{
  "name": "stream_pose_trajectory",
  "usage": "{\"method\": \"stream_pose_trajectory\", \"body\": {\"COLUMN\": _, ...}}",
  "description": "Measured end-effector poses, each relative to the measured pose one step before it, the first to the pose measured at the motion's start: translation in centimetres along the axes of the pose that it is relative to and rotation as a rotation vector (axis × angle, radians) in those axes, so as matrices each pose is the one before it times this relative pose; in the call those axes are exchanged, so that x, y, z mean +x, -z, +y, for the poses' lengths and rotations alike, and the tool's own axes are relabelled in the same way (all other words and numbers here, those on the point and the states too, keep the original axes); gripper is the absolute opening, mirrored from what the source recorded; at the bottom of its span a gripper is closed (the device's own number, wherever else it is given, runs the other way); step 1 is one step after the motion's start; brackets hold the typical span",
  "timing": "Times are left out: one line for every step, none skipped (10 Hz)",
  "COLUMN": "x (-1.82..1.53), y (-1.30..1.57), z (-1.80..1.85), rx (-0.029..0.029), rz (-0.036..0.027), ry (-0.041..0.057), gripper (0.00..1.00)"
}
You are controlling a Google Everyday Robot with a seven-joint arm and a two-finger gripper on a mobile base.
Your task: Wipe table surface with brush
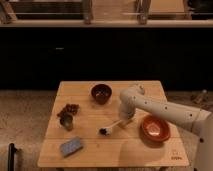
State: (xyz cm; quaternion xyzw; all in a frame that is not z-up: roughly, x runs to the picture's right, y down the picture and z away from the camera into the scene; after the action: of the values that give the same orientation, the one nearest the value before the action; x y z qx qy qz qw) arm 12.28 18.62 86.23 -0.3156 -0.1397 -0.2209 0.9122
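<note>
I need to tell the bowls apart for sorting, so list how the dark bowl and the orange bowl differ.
The dark bowl is deep brown, smaller and sits near the far edge of the table surface; the orange bowl is bright, wider, shallower and nearer the right side. The gripper, holding the brush, is between the two bowls. Both are round and upright.
</note>
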Motion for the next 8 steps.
{"method": "stream_pose_trajectory", "body": {"x": 1.770, "y": 0.593, "z": 0.442, "rx": 0.00953, "rz": 0.00848, "ry": -0.03706, "gripper": 0.00}}
{"method": "stream_pose_trajectory", "body": {"x": 1.353, "y": 0.864, "z": -0.478, "rx": 0.02100, "rz": 0.00935, "ry": -0.02931, "gripper": 0.00}}
{"method": "stream_pose_trajectory", "body": {"x": 0.438, "y": 0.442, "z": -0.492, "rx": 0.01265, "rz": 0.00432, "ry": -0.01044, "gripper": 0.00}}
{"method": "stream_pose_trajectory", "body": {"x": 0.428, "y": 0.614, "z": -0.703, "rx": 0.01702, "rz": 0.00600, "ry": -0.01327, "gripper": 0.00}}
{"method": "stream_pose_trajectory", "body": {"x": -0.122, "y": 0.432, "z": -0.858, "rx": 0.01362, "rz": 0.00463, "ry": -0.00258, "gripper": 0.00}}
{"method": "stream_pose_trajectory", "body": {"x": -0.532, "y": 0.199, "z": -0.805, "rx": 0.00737, "rz": 0.00382, "ry": 0.00744, "gripper": 0.00}}
{"method": "stream_pose_trajectory", "body": {"x": -1.001, "y": 0.089, "z": -0.862, "rx": 0.00460, "rz": 0.00253, "ry": 0.01437, "gripper": 0.00}}
{"method": "stream_pose_trajectory", "body": {"x": -1.177, "y": -0.091, "z": -0.684, "rx": -0.00068, "rz": 0.00426, "ry": 0.02168, "gripper": 0.00}}
